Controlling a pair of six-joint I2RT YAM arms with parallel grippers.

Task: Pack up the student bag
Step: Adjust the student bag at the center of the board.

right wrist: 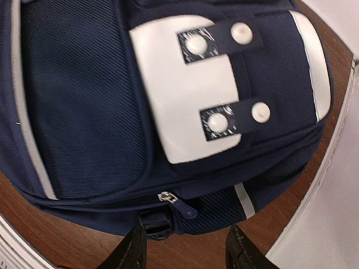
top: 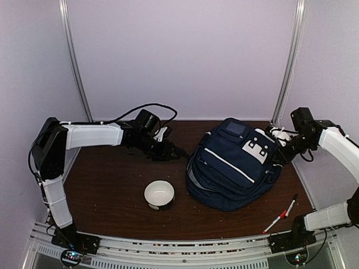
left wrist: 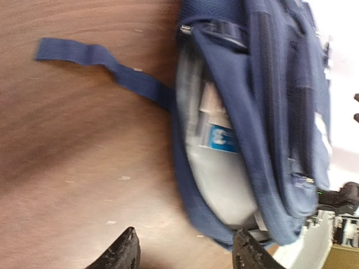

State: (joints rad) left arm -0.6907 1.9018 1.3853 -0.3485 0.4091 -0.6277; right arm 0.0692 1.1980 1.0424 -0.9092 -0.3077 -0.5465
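The student bag (top: pixel 233 165) is navy woven cloth, matt, with a coarse weave showing on its front pocket. Its white patch (right wrist: pixel 185 89) is smooth and faintly glossy, like vinyl, and the round studs (right wrist: pixel 241 33) on it shine like plastic. The zip slider (right wrist: pixel 166 196) is bright metal. The loose strap (left wrist: pixel 101 64) is flat woven webbing. Inside the open compartment, the grey lining (left wrist: pixel 224 185) looks smooth with a slight sheen. The table (top: pixel 112 196) is dark brown with a wood grain and a dull sheen. The bowl (top: pixel 159 194) is white and glossy. The left gripper (left wrist: pixel 185 231) and right gripper (right wrist: pixel 186 228) have black, matt fingers (left wrist: pixel 126 253) that look like plastic.
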